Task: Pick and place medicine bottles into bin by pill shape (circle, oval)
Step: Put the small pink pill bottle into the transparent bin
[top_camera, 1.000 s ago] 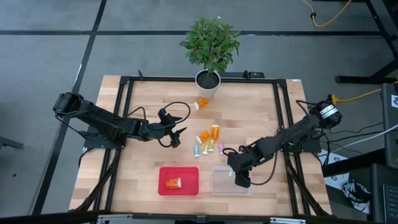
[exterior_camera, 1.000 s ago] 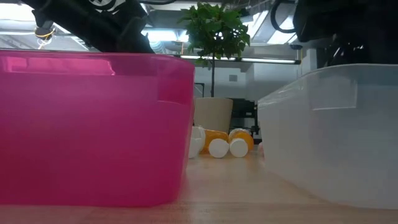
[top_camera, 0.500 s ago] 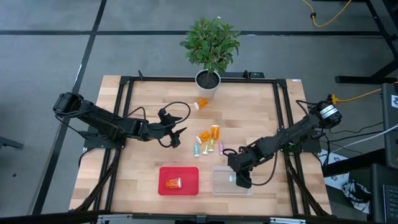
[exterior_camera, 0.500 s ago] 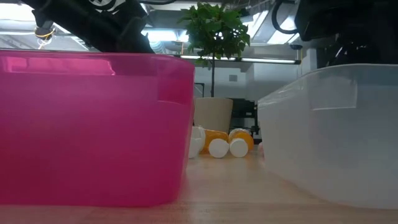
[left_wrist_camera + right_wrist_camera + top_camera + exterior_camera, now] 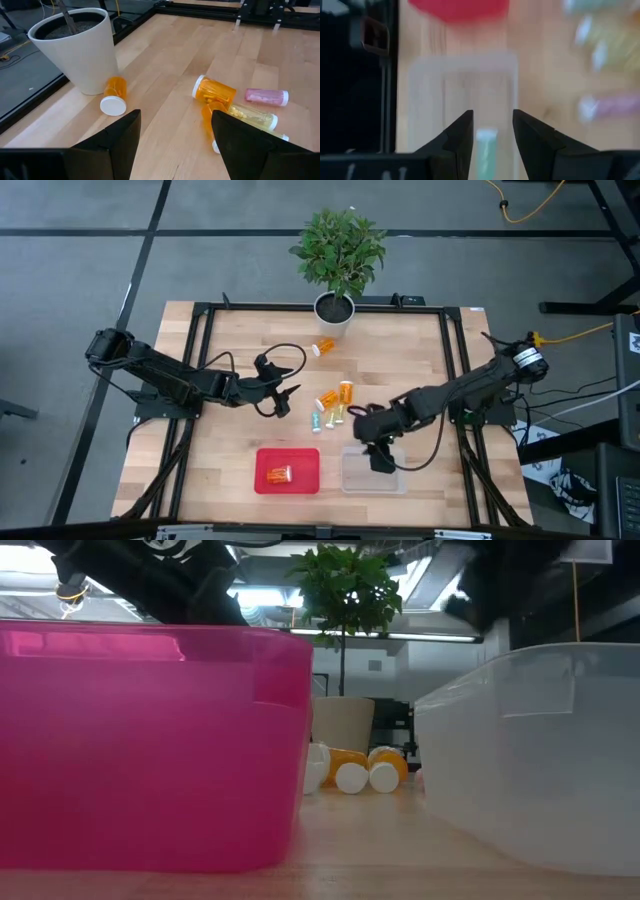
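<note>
The wooden table carries a potted plant at its far edge, then a red bin and a clear bin side by side at the near edge. Between plant and bins lies a loose cluster of medicine bottles. The right gripper hangs over the clear bin, its jaws apart and empty, a green bottle lying in the bin below. The left gripper waits beside the cluster, jaws apart, nearer the orange bottle by the plant pot
</note>
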`<move>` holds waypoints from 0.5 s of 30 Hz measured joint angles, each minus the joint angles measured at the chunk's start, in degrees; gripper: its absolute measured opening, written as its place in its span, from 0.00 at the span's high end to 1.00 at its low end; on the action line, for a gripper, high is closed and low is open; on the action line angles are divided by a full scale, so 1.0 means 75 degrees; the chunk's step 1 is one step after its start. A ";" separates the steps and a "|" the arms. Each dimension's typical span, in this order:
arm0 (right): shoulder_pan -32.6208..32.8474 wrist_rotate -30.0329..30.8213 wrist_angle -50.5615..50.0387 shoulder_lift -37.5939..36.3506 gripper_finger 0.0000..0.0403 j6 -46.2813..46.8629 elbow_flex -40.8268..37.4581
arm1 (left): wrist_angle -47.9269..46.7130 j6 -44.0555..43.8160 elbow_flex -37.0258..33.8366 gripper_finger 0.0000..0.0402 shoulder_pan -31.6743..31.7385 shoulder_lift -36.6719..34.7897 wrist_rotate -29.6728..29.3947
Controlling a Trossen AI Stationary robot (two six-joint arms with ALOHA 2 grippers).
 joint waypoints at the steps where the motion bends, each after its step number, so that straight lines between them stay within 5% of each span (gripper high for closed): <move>1: -0.0026 0.0231 -0.0019 0.0000 0.65 -0.0254 0.0195 | 0.0000 0.0001 0.0000 0.41 -0.0001 0.0000 -0.0001; 8: -0.0170 0.1866 -0.0068 -0.0009 0.65 -0.1681 0.1195 | 0.0000 0.0002 0.0000 0.41 -0.0001 0.0000 -0.0001; 15: -0.0528 0.3377 -0.0355 -0.0009 0.65 -0.1797 0.1302 | 0.0000 -0.0004 0.0000 0.41 -0.0001 0.0000 -0.0001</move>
